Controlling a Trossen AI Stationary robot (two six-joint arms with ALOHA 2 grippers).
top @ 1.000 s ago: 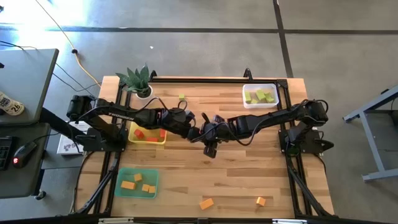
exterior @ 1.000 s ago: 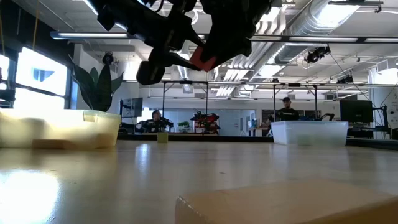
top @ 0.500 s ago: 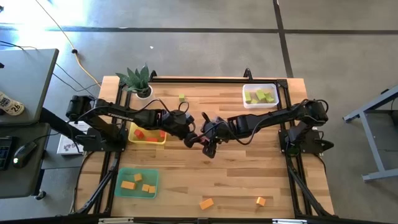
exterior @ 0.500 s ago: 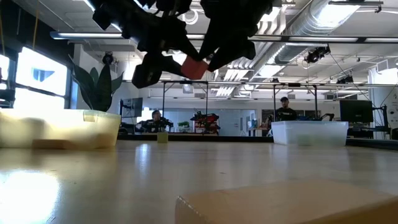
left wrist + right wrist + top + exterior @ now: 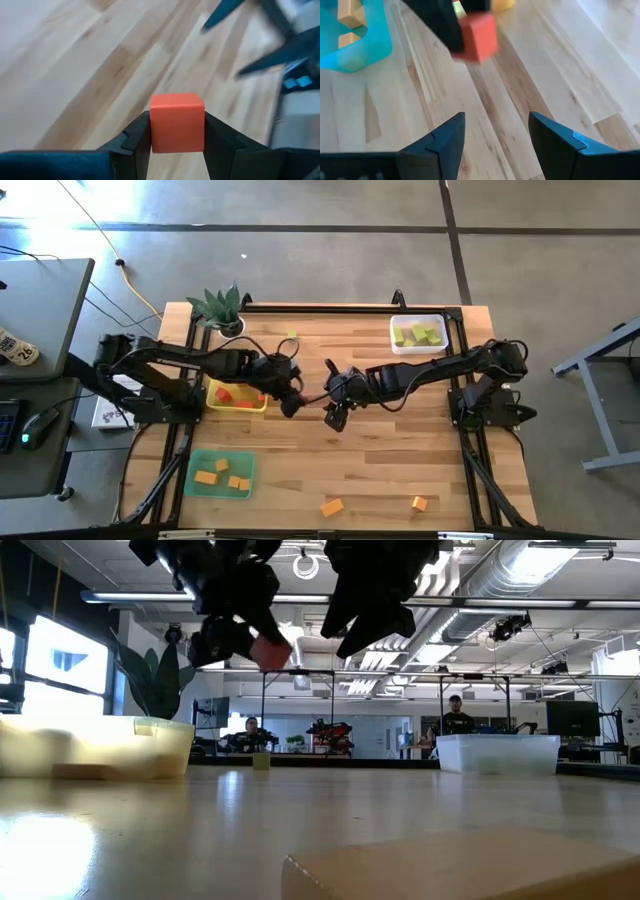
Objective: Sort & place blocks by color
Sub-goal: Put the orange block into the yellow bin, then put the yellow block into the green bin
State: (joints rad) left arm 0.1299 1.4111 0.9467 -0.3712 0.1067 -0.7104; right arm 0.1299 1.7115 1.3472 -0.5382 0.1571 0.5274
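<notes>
Left wrist view | red block clamped between left gripper fingers | right gripper apparently apart, empty

Even, bright light fills the scene. In the high view a hard white glare burns out the floor well away from the left gripper, behind its arm. Shadows under both arms are soft and short. In the low view the ceiling lamps above the grippers glow, and both arms read as near-black silhouettes against them. The table below them is blurred, with a pale sheen. The left wrist view smears the wood beyond the red block, perhaps motion blur. The right wrist view is soft mainly at the red block and left gripper.
</notes>
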